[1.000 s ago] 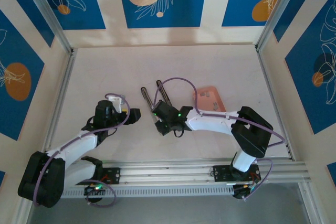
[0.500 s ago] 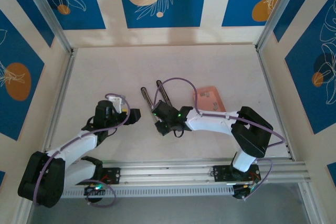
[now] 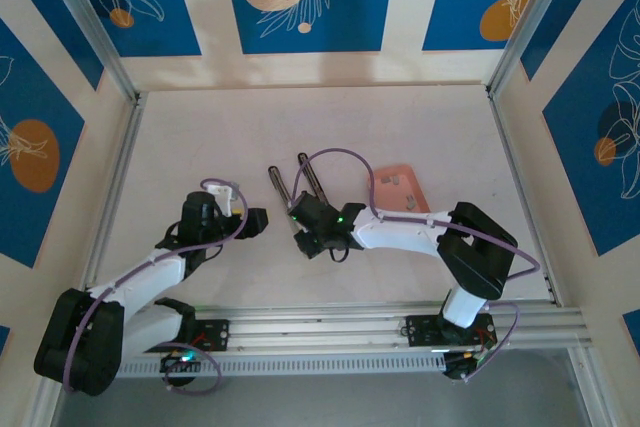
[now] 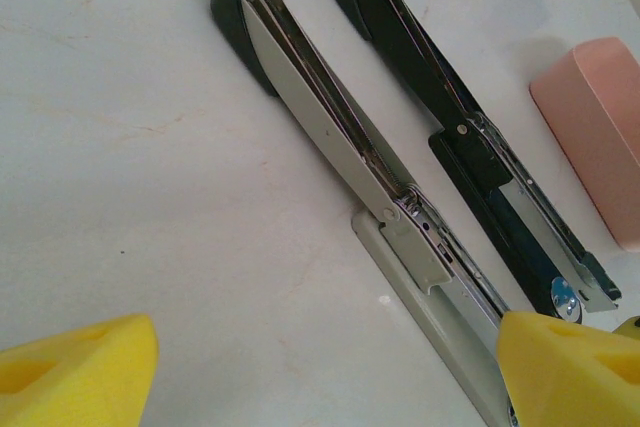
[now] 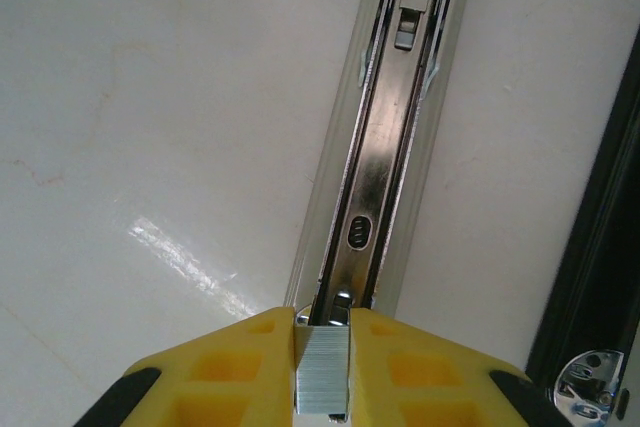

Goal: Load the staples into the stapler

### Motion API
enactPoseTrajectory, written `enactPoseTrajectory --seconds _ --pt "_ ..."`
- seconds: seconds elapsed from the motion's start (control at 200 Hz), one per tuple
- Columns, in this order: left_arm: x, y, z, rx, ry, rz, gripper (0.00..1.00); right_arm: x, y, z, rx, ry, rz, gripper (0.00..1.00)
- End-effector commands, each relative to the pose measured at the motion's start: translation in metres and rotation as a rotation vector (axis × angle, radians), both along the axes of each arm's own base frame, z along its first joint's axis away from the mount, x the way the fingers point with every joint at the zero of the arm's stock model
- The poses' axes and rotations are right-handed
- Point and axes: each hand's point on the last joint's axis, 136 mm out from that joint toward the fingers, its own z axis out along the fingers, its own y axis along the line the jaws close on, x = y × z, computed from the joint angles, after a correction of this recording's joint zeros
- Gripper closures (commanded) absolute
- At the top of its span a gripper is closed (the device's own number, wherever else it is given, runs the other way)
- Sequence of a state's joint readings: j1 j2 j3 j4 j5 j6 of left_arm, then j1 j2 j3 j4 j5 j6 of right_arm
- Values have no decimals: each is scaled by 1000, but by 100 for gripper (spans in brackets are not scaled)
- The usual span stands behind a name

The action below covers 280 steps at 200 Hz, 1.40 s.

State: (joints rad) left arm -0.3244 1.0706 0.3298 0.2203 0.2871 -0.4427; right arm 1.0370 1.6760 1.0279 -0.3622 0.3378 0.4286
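1. Almost nothing differs from a second ago. The right arm's elbow link sits a touch further left in the top view. Both wrists, both staplers and the tray lie where they were.
2. The right end effector [image 5: 322, 347] is still pressed together on a short strip of staples [image 5: 322, 387], pinched between its yellow pads [image 5: 420, 367]. The strip sits at the near end of the grey stapler [image 5: 385, 147]'s open metal channel, in line with it.
3. The left end effector [image 4: 320, 377] stays spread wide and holds nothing. It hovers low over the desk [image 3: 330, 117] just left of the staplers.
4. The grey stapler [image 4: 330, 137] lies opened out flat, and the black stapler [image 4: 450, 97] lies just beside it on the right. The salmon-pink tray [image 4: 600, 127] lies near the black one.
5. From above, the right end effector [image 3: 302, 240] covers the near ends of both staplers, and the held strip cannot be made out there.
6. In the right wrist view the strip's lower end shows just above the frame's bottom edge. Whether the strip touches the channel cannot be told.
7. The tray [image 3: 400, 187] shows greyish patches from above, too small to tell apart. The left wrist view shows only its side wall, cut off at the frame edge.
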Motion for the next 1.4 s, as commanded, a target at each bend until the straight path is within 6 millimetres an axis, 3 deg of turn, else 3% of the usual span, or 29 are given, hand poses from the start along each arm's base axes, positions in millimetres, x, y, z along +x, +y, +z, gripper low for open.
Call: enactPoseTrajectory --seconds 0.0,0.5,1.395 --pt "3 -4 10 3 -28 -17 13 0 5 0 3 2 -8 80" --pt "3 -4 10 4 -28 -19 12 13 11 19 59 -55 -22 81" --pt "2 -3 9 12 -25 -19 12 2 -1 3 19 -6 -45 80"
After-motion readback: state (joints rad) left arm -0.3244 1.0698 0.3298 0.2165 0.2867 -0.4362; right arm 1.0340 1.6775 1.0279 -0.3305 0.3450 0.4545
